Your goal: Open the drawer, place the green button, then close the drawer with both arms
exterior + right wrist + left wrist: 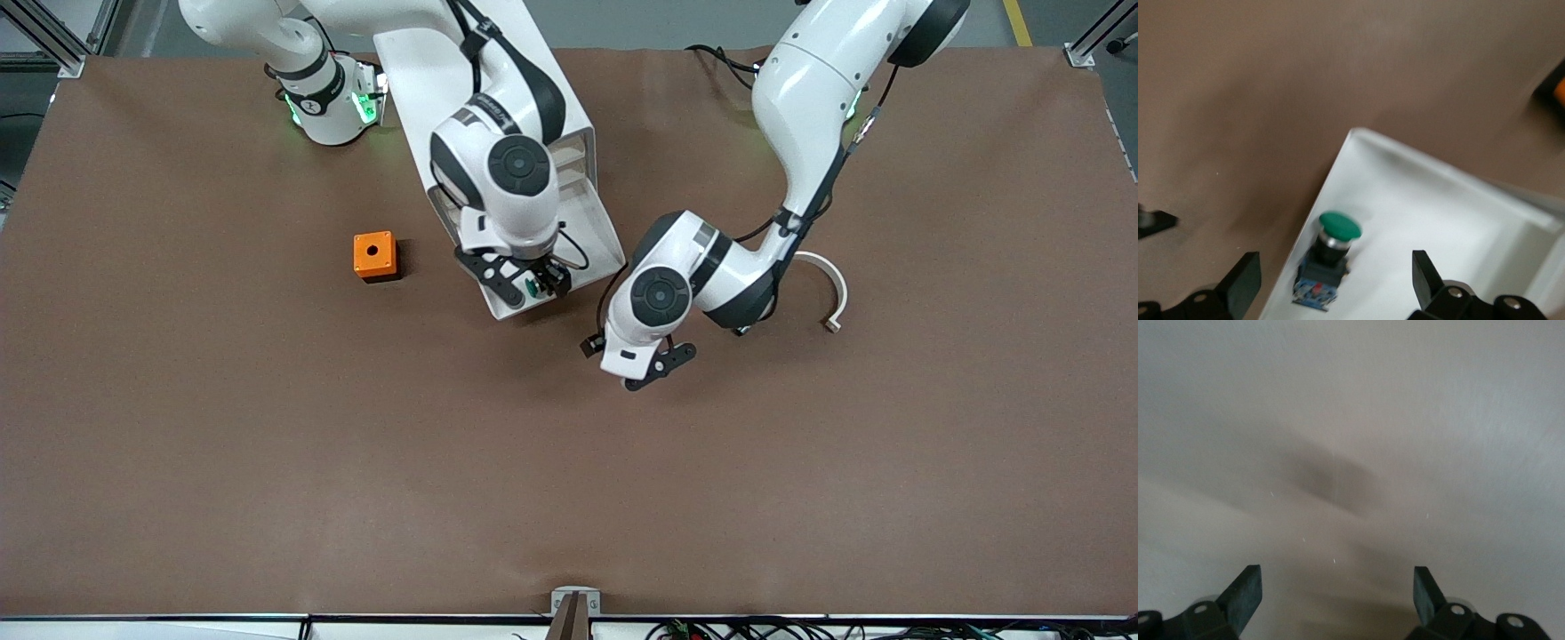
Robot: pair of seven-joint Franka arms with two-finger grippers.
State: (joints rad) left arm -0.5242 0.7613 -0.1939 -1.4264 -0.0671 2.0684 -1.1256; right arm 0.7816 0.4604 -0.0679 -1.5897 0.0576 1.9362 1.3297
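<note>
Drawer (569, 258) number three of the white cabinet (498, 107) is seen pulled out toward the front camera, and it is a shallow white tray. One button (1328, 263) is seen lying in it, close to a corner by the tray wall. One green round cap is seen on the button, with a silver ring under it and a dark blue and black body below. In the front view the button (532, 286) shows as a small green spot between the black fingers. One cabinet, one pulled-out drawer, one button, one orange box (374, 255) and one white curved piece (831, 289) can be counted on the brown counter (267, 462). Two arms are seen. The right end effector (532, 286) is held just over the drawer, right above the button, with its fingers spread wide and nothing pinched; the button lies low between the two fingertips (1245, 280) and is not touched by them. The left end effector (662, 363) is held over bare counter, near the drawer's front corner on the left arm's side, and its fingers (1245, 593) are spread wide too, with nothing between them. The orange box, with one round hole on top, is seen on the counter beside the cabinet, toward the right arm's end.
</note>
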